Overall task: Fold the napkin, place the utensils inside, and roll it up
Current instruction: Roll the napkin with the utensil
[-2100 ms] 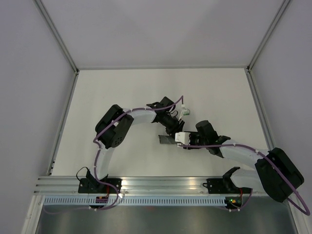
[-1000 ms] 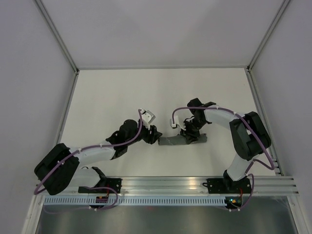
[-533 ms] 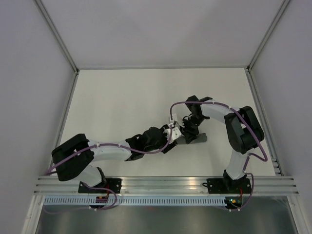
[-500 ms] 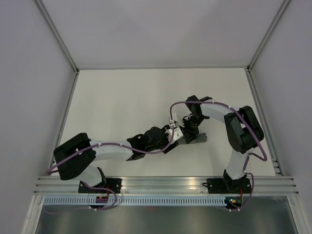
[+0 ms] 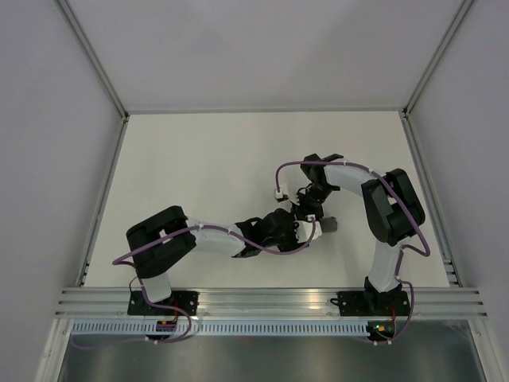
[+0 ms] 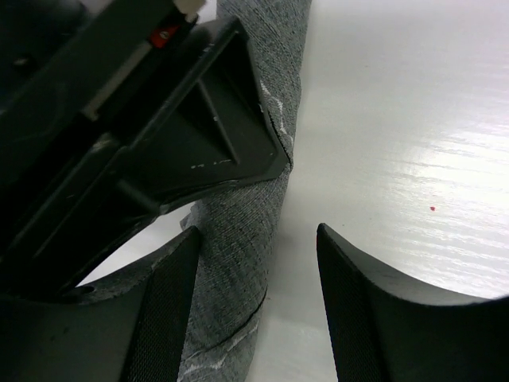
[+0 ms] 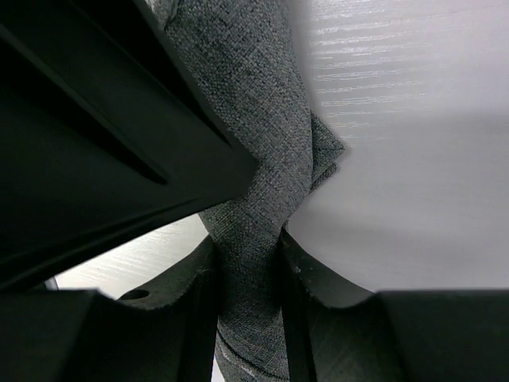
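The napkin [image 5: 329, 225] is a dark grey tight roll lying on the white table; only its right end shows from above. My right gripper [image 5: 308, 213] is shut on the roll, which is pinched between its fingers [image 7: 199, 318] in the right wrist view, where the napkin [image 7: 248, 239] fills the gap. My left gripper [image 5: 301, 231] is open and straddles the roll right beside the right gripper. In the left wrist view the napkin [image 6: 238, 263] rests against the left finger [image 6: 167, 318], with a gap to the other finger. No pink utensil shows.
The white table [image 5: 199, 159] is bounded by metal frame posts at its left [image 5: 103, 183] and right [image 5: 425, 183] sides. An aluminium rail [image 5: 262, 302] carrying both arm bases runs along the near edge. The right gripper's black body [image 6: 119, 119] crowds the left wrist view.
My left arm has swung right along the roll, from its left end to right beside the right gripper. The right gripper stays on the roll, which is now mostly covered.
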